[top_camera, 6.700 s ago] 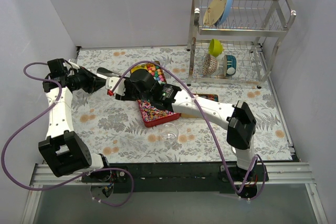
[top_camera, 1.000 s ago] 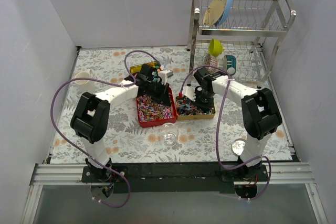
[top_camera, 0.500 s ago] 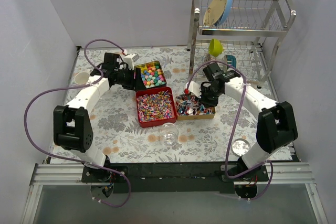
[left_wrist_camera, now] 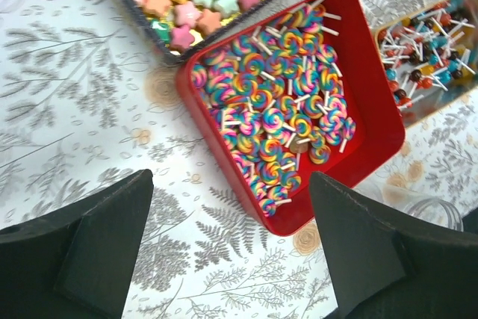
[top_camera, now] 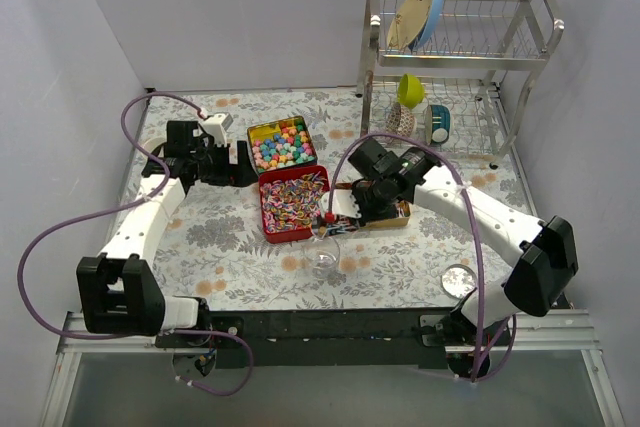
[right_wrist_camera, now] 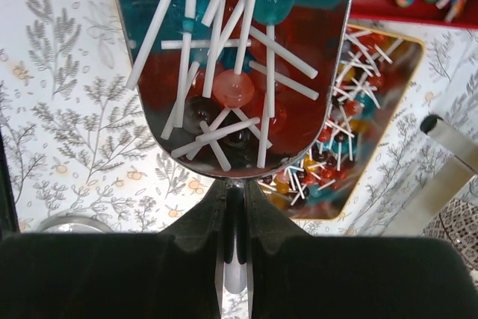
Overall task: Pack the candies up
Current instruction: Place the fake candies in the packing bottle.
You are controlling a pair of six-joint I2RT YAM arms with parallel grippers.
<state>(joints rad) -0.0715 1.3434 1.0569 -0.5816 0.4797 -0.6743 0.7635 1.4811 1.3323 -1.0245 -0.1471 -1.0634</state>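
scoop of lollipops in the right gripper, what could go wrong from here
The scoop in the right gripper carries a loose pile of lollipops with sticks crossing every way; a tilt could drop some on the table before the glass cup. Sticks might also catch on the cup's rim and spill outside. The cup stands free, so a knock from the scoop could tip it.

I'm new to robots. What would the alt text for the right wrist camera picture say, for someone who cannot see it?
A shiny metal scoop heaped with small red, blue and dark lollipops on white sticks is held by its handle in the right gripper, above a floral tablecloth. Beyond it lies an open tin of more lollipops.
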